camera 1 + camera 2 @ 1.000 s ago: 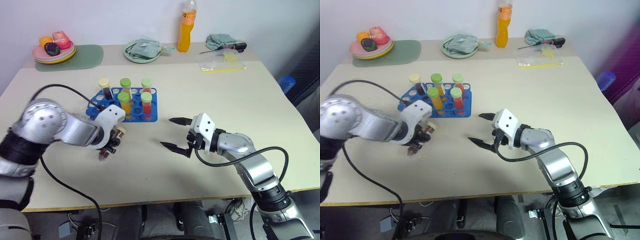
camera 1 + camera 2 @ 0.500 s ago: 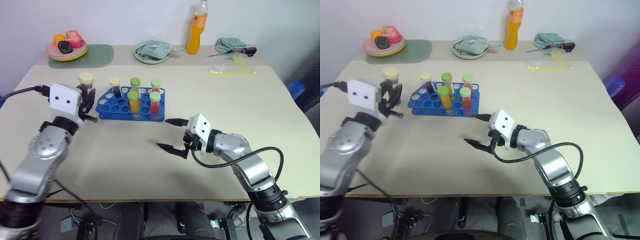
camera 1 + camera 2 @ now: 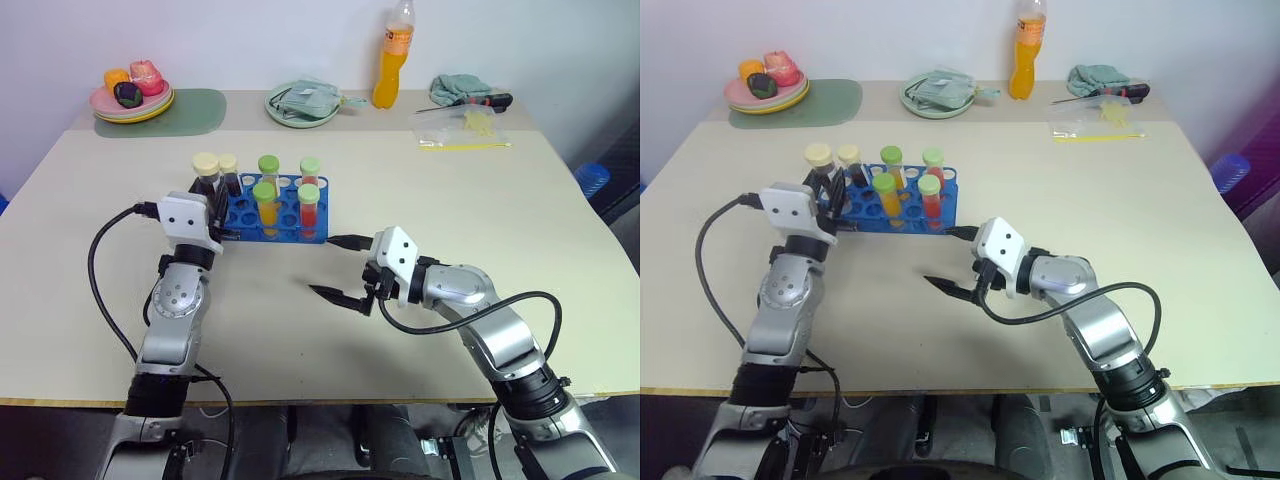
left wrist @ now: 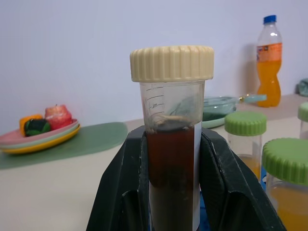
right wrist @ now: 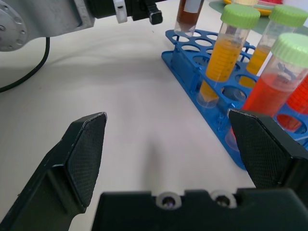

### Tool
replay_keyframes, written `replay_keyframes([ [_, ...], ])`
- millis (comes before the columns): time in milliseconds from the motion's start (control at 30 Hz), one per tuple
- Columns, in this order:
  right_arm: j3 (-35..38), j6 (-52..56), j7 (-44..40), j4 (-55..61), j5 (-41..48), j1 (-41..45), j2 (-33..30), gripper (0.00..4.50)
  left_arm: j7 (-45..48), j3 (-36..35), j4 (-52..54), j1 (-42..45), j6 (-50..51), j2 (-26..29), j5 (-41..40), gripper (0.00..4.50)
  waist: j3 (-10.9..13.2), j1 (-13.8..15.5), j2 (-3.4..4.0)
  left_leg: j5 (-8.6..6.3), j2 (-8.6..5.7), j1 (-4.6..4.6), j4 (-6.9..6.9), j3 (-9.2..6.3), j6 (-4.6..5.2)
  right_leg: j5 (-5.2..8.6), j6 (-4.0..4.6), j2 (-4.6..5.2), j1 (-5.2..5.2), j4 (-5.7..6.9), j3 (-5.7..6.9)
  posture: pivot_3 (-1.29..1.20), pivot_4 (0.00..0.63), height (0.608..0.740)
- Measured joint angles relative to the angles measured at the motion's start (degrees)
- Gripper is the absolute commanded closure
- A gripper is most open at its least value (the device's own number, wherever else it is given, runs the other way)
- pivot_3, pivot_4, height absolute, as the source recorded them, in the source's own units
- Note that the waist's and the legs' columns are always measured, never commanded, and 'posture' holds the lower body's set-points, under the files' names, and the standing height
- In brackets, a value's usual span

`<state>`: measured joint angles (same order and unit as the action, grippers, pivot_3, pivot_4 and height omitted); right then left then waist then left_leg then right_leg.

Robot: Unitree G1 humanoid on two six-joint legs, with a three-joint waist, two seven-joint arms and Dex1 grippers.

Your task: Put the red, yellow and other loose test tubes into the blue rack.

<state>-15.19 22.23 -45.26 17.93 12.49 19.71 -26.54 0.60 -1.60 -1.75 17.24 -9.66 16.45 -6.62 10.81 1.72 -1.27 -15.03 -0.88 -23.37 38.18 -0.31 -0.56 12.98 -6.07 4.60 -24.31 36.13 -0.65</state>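
Observation:
The blue rack [image 3: 288,236] stands at mid-table and holds several capped tubes: yellow ones with green caps [image 3: 265,203], red ones with pale-green caps [image 3: 308,205] and a dark one with a cream cap [image 3: 229,172]. My left gripper [image 3: 207,193] is shut on a dark purple-brown test tube [image 4: 172,154] with a cream cap, held upright. Its tip [image 5: 185,28] hangs just over the holes at the rack's left end. My right gripper [image 3: 324,267] stands open and empty above the table, just in front of the rack's right corner.
Along the back edge stand an orange drink bottle [image 3: 387,60], a pale green plate [image 3: 303,104] with a cloth, stacked plates [image 3: 130,97] with toy fruit on a green mat, a plastic bag [image 3: 462,130] and a cloth with a screwdriver [image 3: 462,90].
My left arm has lifted the dark tube from low over the table, turned it upright and brought it to the rack's left end. The right gripper has kept still. The camera shifted.

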Motion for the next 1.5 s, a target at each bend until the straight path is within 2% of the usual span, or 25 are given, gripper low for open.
replay_keyframes([
  [200,0.0,0.0,0.5,0.5,0.0,-0.2,-0.1,0.0,1.5,0.0,-4.5,1.3,-1.9,-1.4,1.2,3.46,0.0,-0.3,0.0,0.0,0.0,0.0,0.0,-0.02,0.0,-0.01,-0.02,-0.01,0.0,0.01,0.02,0.0,0.15,0.74],
  [1133,0.0,0.1,0.9,0.8,0.0,-0.2,-0.6,0.0,3.3,-3.4,-9.5,2.1,-3.5,-4.3,2.4,3.46,0.0,-1.0,0.0,0.0,0.02,0.0,-0.02,-0.08,0.0,-0.01,-0.04,0.0,0.0,0.01,0.04,0.0,0.15,0.74],
  [1233,0.0,0.1,1.0,1.0,0.0,-0.2,-0.6,0.0,3.3,-3.6,-9.6,2.3,-3.6,-4.3,2.7,2.26,0.0,-1.0,0.0,0.0,0.02,0.0,-0.01,-0.08,0.0,-0.02,-0.04,0.0,0.0,0.01,0.04,0.0,0.15,0.74],
  [1333,0.0,0.2,1.0,1.0,0.0,-0.2,-0.6,0.0,3.3,-3.7,-9.6,2.5,-3.6,-4.4,3.0,0.66,0.0,-1.0,0.0,0.0,0.02,0.0,-0.02,-0.08,0.0,-0.01,-0.04,0.0,0.0,0.01,0.04,0.0,0.15,0.74],
  [1367,0.0,0.3,1.1,1.0,0.0,-0.2,-0.5,0.0,3.3,-3.7,-9.6,2.7,-3.6,-4.4,3.1,0.27,0.0,-1.0,0.0,0.0,0.02,0.0,-0.02,-0.08,0.0,-0.02,-0.04,0.0,0.0,0.01,0.04,0.0,0.15,0.74],
  [1500,1.6,1.3,1.9,1.0,1.3,-0.7,0.2,0.0,4.0,-4.7,-4.7,0.8,-2.1,-3.8,1.9,0.27,0.0,-1.1,0.0,-0.01,0.13,0.0,-0.02,-0.08,0.01,-0.01,-0.04,0.0,0.0,0.0,0.03,0.0,0.15,0.74],
])
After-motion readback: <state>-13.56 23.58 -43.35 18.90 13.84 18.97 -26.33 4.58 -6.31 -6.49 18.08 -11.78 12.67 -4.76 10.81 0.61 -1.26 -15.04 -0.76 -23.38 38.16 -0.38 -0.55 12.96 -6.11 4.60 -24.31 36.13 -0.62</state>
